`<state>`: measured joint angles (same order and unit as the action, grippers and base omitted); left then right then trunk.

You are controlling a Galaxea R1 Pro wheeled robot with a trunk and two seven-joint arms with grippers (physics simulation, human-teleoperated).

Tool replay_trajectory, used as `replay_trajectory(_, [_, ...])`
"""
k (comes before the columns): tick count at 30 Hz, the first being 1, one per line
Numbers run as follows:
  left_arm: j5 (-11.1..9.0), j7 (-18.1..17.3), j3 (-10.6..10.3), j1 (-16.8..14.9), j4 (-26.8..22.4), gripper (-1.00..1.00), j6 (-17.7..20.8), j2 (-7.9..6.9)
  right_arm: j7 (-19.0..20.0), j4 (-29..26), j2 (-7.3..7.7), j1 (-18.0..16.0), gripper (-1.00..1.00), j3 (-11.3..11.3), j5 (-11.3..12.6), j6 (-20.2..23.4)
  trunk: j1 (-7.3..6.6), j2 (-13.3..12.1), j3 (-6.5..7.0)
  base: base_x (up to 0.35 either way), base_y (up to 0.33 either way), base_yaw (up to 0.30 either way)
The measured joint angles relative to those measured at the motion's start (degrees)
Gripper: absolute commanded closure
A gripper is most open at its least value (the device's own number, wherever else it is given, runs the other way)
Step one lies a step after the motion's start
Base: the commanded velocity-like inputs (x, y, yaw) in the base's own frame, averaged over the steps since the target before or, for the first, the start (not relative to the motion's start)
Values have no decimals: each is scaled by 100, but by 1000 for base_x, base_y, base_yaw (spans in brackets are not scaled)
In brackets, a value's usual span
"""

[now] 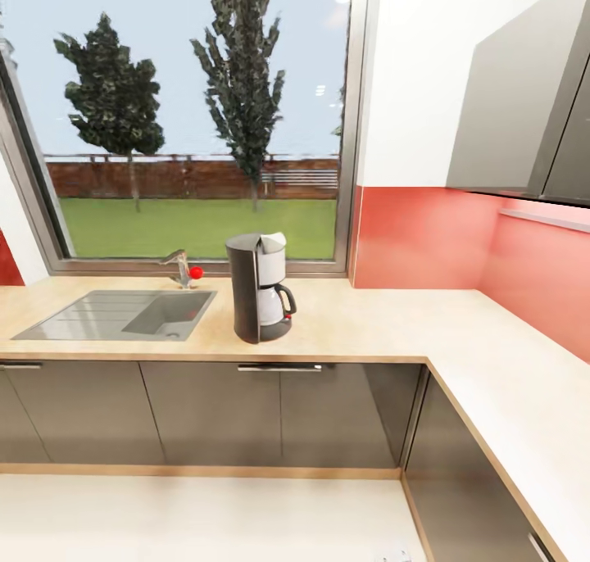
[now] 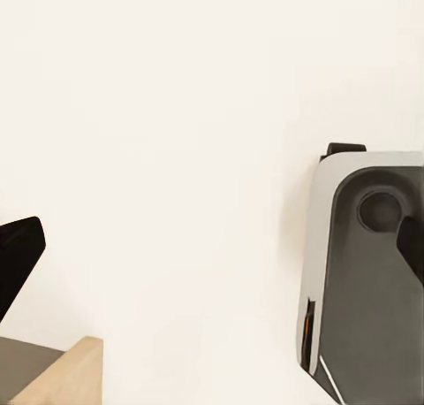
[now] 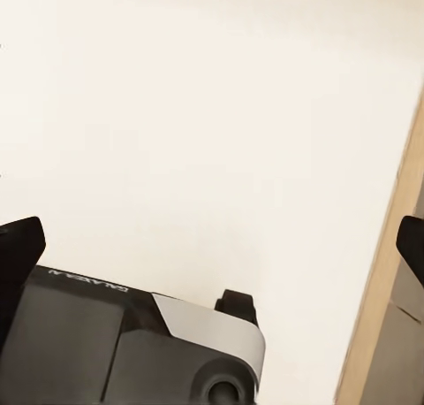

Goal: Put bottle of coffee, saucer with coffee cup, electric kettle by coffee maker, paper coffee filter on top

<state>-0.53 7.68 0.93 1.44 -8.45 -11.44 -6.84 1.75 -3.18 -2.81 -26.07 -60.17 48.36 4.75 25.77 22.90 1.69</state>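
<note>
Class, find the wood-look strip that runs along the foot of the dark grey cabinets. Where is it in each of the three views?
Head view: the wood-look strip runs below the cabinets, low in the picture.
Left wrist view: what looks like its end shows beside a grey cabinet front.
Right wrist view: it borders the floor, with grey beyond.
Shared landmark: the pale floor.

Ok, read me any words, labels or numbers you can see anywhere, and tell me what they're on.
One strip of white lettering on the robot's dark base, right wrist view: upside down and too blurred to read.
Coffee maker: no readable label.
Countertop, sink, cabinets: no text.
</note>
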Motion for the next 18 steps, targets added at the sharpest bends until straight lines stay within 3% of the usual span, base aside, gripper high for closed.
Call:
replay_trajectory(13, [-17,-19,-4,-1,-15,-100,0,7,-12,5,-8,0,-100,1,-14,0,0,-1,-45,0,1,235])
replay_trajectory(18, [-42,-17,3,-1,-16,-100,-1,7,-12,6,1,0,-100,1,-24,1,0,-1,-62,0,137,181])
